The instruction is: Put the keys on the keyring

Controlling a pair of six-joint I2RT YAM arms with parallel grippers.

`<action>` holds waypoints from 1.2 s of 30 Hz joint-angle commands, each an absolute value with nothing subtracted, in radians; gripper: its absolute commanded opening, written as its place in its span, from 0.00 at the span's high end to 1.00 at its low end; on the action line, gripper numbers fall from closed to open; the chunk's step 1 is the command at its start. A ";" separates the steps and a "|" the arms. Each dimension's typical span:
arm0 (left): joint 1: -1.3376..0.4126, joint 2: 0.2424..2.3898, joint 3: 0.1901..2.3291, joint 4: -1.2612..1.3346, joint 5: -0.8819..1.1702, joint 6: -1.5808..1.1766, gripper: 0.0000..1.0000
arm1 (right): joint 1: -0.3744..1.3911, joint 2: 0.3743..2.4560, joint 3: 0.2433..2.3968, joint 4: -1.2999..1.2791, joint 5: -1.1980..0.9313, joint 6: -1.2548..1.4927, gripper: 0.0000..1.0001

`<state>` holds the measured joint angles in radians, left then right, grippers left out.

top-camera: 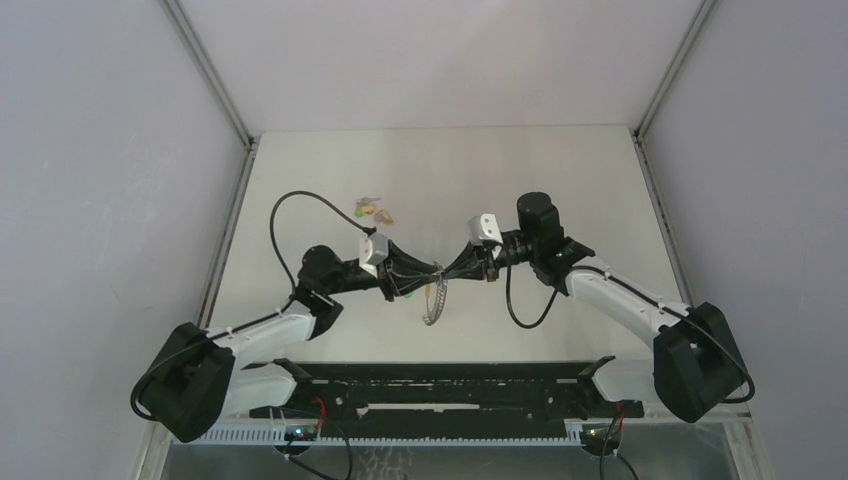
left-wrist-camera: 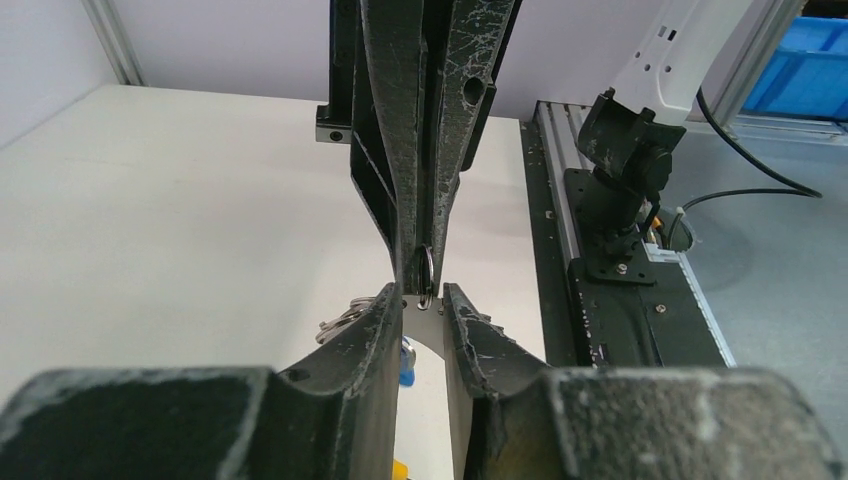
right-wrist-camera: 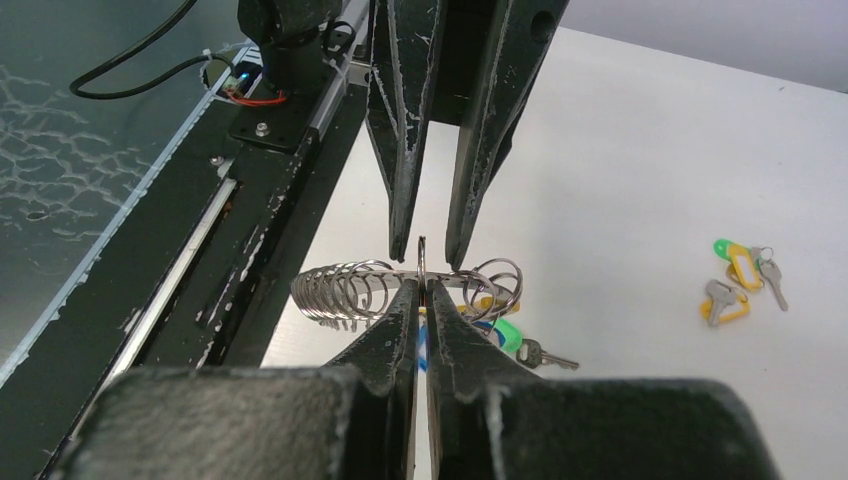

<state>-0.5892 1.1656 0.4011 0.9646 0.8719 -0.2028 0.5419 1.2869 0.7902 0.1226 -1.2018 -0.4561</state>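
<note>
The right gripper [right-wrist-camera: 421, 284] has its jaws squeezed tight on a thin loop of the big, thin, silvery metal keyring [right-wrist-camera: 345, 290] with the curly coil look. It holds the ring up off the flat white table [right-wrist-camera: 620, 150]. The left gripper [right-wrist-camera: 426, 258] faces it tip to tip. Its jaws stand a little apart, with one black finger on each side of that same loop, and I cannot tell if they touch it. A small metal green-headed key [right-wrist-camera: 507, 336] lies on the table below the ring at 4 o'clock from the right fingertips, next to bits of yellow and blue. In the top view the keyring hangs at 6 o'clock from where the two grippers meet. Some small loose keys [top-camera: 372, 211] with yellow and green plastic heads lie on the table at 11 o'clock from that spot, well apart from the ring.
</note>
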 commanded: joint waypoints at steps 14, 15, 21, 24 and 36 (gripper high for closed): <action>-0.600 1.156 0.472 0.901 0.888 -0.178 1.00 | 0.567 1.289 0.829 0.154 -1.183 -0.468 1.00; -0.601 1.142 0.482 0.851 0.880 -0.155 1.00 | 0.569 1.289 0.829 0.146 -1.174 -0.471 1.00; -0.607 1.066 0.584 0.387 0.783 0.057 1.00 | 0.566 1.243 0.829 0.017 -1.080 -0.541 0.85; -0.615 1.066 0.625 0.273 0.761 0.105 1.00 | 0.566 1.218 0.829 -0.035 -1.026 -0.579 0.78; -0.671 1.105 0.753 0.006 0.665 0.214 1.00 | 0.584 1.256 0.828 0.003 -0.989 -0.591 0.72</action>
